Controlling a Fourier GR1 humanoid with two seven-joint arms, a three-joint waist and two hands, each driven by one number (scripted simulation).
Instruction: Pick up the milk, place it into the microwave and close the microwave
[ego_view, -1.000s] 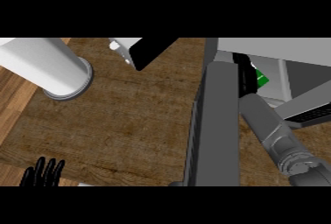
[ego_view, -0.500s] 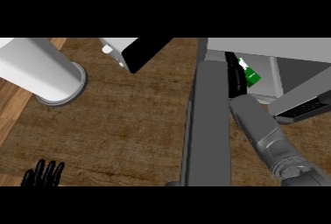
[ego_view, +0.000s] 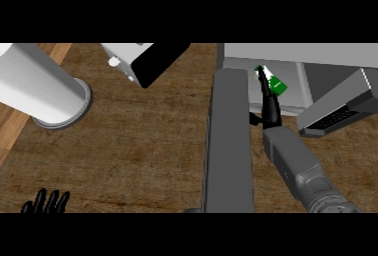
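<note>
The right hand (ego_view: 269, 102) stretches away from the view, long and narrow, its fingers (ego_view: 263, 80) reaching up to the milk (ego_view: 276, 85), a green and white carton seen at the mouth of the microwave (ego_view: 310, 60). Whether those fingers are wrapped round the carton or only lie against it cannot be told, since the hand is seen edge-on. Its grey forearm (ego_view: 303, 170) runs up from the lower right, just beside the open microwave door (ego_view: 229, 140), which stands edge-on as a tall grey slab. No writing on the carton can be read. The left hand (ego_view: 46, 202) rests at the lower left over the brown table (ego_view: 140, 150), fingers straight and spread.
</note>
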